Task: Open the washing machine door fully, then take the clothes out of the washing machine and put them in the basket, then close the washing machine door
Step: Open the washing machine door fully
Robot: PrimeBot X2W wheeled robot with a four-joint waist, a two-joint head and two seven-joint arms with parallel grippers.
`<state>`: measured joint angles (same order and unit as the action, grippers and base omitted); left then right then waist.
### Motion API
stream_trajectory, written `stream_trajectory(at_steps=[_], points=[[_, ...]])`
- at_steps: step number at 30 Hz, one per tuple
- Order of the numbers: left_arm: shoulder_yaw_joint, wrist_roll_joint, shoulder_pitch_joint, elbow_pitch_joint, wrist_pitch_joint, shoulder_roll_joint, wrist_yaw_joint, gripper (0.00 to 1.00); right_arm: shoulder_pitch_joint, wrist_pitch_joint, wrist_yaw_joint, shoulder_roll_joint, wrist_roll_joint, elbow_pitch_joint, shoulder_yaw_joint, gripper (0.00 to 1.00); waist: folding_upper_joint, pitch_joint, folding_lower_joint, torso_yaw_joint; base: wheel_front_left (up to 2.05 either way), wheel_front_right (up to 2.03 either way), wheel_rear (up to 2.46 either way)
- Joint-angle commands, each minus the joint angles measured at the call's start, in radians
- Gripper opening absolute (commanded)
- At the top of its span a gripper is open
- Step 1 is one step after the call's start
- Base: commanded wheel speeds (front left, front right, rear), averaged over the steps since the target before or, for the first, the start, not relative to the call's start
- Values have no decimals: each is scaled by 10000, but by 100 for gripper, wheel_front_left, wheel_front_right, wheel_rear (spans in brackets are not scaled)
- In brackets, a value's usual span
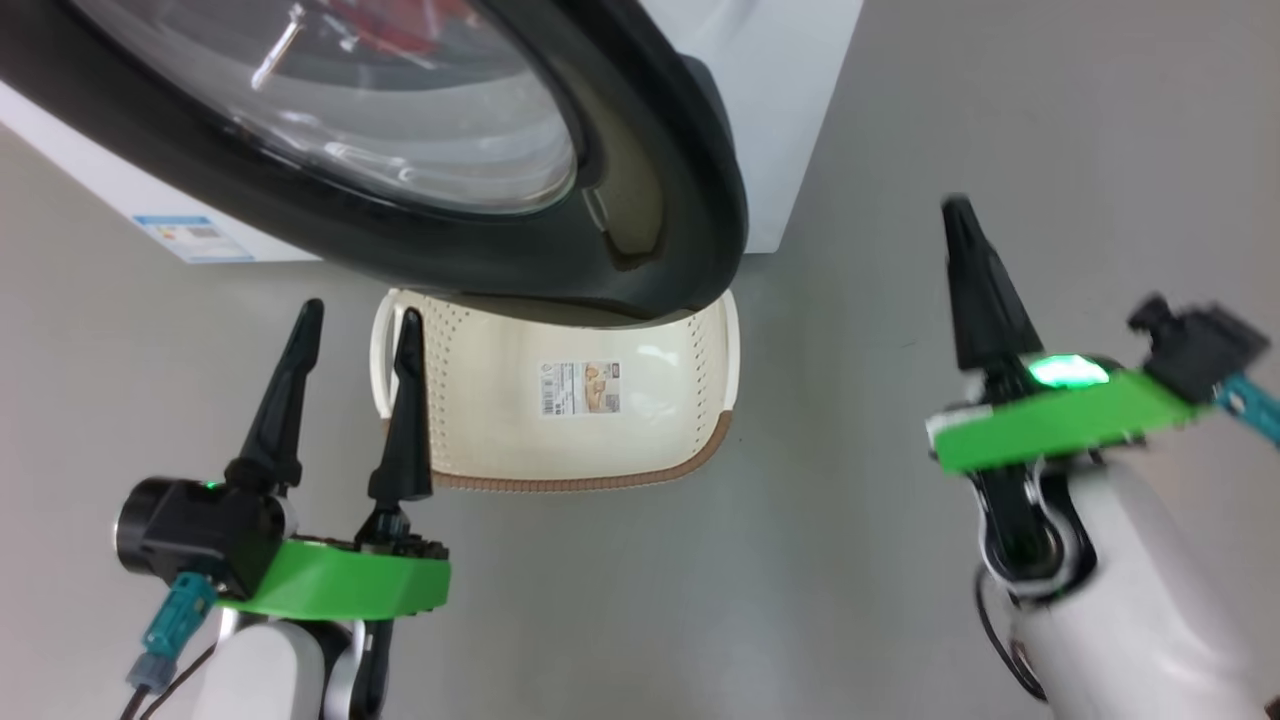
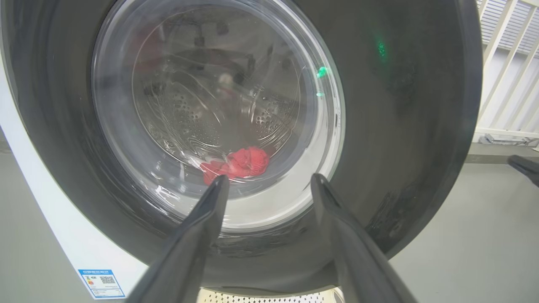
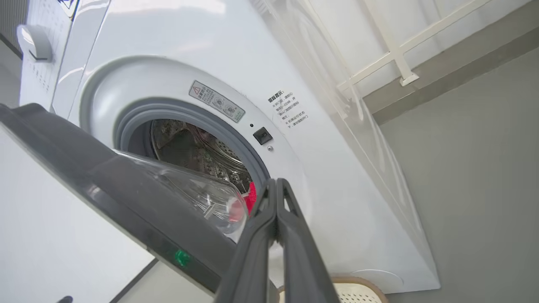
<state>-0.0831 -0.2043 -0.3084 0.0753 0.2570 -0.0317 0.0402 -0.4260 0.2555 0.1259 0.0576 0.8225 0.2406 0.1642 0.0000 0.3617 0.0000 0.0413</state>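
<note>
Round washing machine door [image 2: 400, 126], glossy black rim around bulging clear glass, stands ajar just beyond the left gripper [image 1: 360, 312], fingers spread wide, empty. Crumpled red fabric clothes [image 2: 240, 164] lie behind the glass. The right gripper [image 1: 960, 210], fingers pressed together, empty, has open grey floor [image 1: 850, 520] around it. Cream perforated plastic basket [image 1: 600, 470] sits beneath the door.

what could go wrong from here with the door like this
1. The washing machine door is only part open and overhangs the basket, so it may block a drop.
2. Its glass crowds the drum mouth; the shut right pincer could bump it reaching for the clothes.
</note>
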Motion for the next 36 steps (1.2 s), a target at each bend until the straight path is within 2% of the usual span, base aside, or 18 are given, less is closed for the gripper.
stream_trajectory(at_steps=[1,3,8,12,16,22,27,36], points=[[245,-44,-185,-317,47,-185,-66,100,-324,62,48,-73,450,-93,395,0,0,108,0,99,0,0,0],[192,-74,-222,-351,47,-185,-94,100,-846,-67,48,-74,1580,172,675,0,0,186,0,177,0,0,0],[32,-162,-336,-379,47,-185,-155,100,-2076,-1222,48,59,4140,380,789,0,0,421,0,394,0,0,0],[32,-213,-405,-330,47,-185,-159,100,-2908,-2881,48,236,6001,519,771,0,0,559,0,506,0,0,0],[-25,-252,-477,-304,47,-185,-186,100,-3693,-4555,48,509,7329,856,661,0,0,675,0,612,0,0,0],[-138,-230,-524,-318,48,-185,-233,100,-4689,-6710,48,912,8348,1619,822,0,0,794,0,701,0,0,0],[-193,-329,-591,-262,48,-185,-259,100,-5169,-8052,48,1181,8644,1927,1115,0,0,824,0,784,0,0,0],[-186,-362,-513,-22,48,-185,-304,100,-4899,-9063,48,1177,8820,1656,1349,0,0,442,0,913,0,0,0]])
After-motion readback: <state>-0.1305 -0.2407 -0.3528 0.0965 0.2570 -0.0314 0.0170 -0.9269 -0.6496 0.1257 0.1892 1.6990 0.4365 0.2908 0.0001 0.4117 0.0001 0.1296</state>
